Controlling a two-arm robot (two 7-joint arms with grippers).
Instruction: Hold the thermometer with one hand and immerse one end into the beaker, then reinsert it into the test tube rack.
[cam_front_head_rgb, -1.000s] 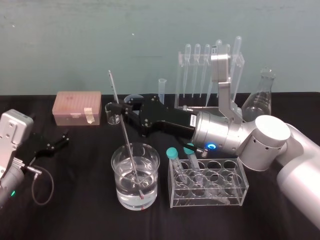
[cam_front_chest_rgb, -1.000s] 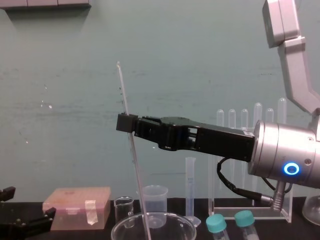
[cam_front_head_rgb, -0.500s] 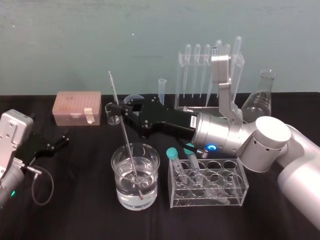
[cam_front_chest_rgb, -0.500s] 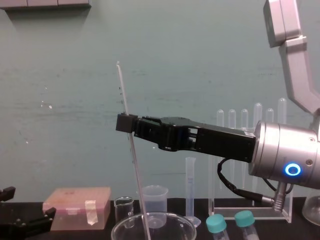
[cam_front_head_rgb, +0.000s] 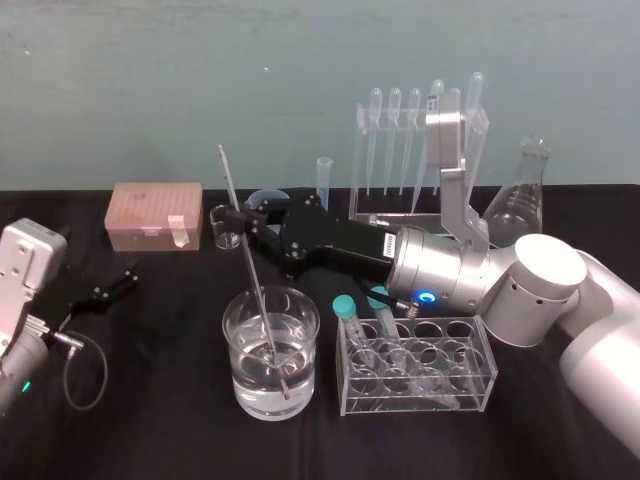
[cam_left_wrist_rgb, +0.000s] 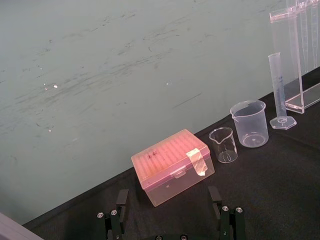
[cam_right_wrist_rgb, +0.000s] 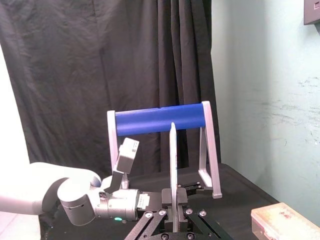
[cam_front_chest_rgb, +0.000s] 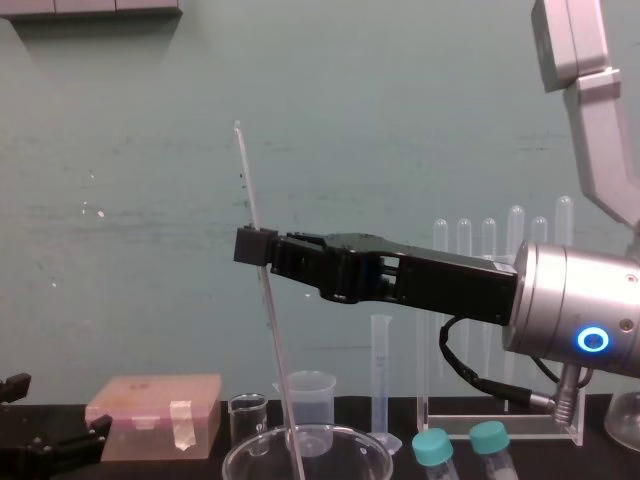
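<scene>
Thermometer (cam_front_head_rgb: 232, 185), one, clamped in right claw (cam_front_head_rgb: 243, 222), tip in one beaker (cam_front_head_rgb: 300, 360); left claw (cam_front_head_rgb: 110, 285) parked, spread.

From the head we look steeply down on the table (cam_front_head_rgb: 150, 420); from the chest, level and close. Both share the beaker (cam_front_head_rgb: 245, 385) (six o'clock in each) and pink box (cam_front_head_rgb: 157, 215). Our left wrist camera faces that box nearby; the right faces the thermometer (cam_right_wrist_rgb: 173, 160) and a curtain (cam_right_wrist_rgb: 75, 60).

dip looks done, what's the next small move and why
Probably lift straight up: the right pincer is shut on the thermometer, whose lower tip already sits in water in the beaker, and it must clear the rim before heading to the test tube rack on the right. The left pincer lies parked, open.
</scene>
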